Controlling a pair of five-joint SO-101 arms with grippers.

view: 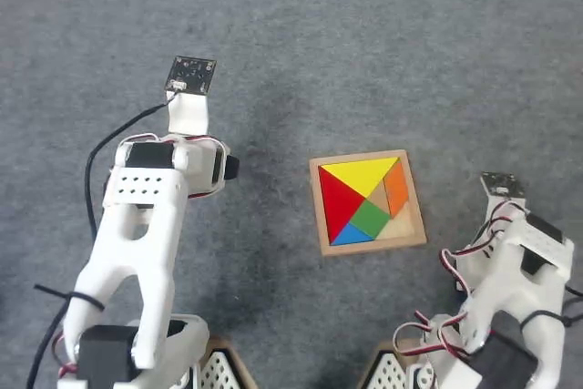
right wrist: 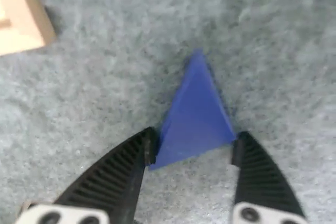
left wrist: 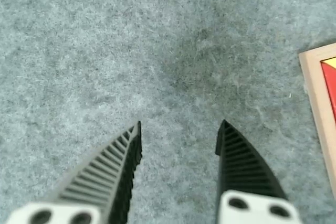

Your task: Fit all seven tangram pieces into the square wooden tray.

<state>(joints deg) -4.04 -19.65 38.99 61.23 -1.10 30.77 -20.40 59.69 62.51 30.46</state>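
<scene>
The left hand (left wrist: 180,124) is hovering over the grey worktop (left wrist: 105,35), jaws apart — the wooden tray (left wrist: 314,98) is lying off to its side. The right hand (right wrist: 194,134) is straddling a blue triangle (right wrist: 195,103) — jaws apart, seemingly touching its corners.

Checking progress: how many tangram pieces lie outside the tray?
1: a blue triangle on the grey mat, between the right gripper's open fingers, near the tray's corner. More may be hidden.

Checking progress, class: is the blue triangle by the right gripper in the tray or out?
Out: the blue triangle lies on the grey mat, apart from the tray.
</scene>
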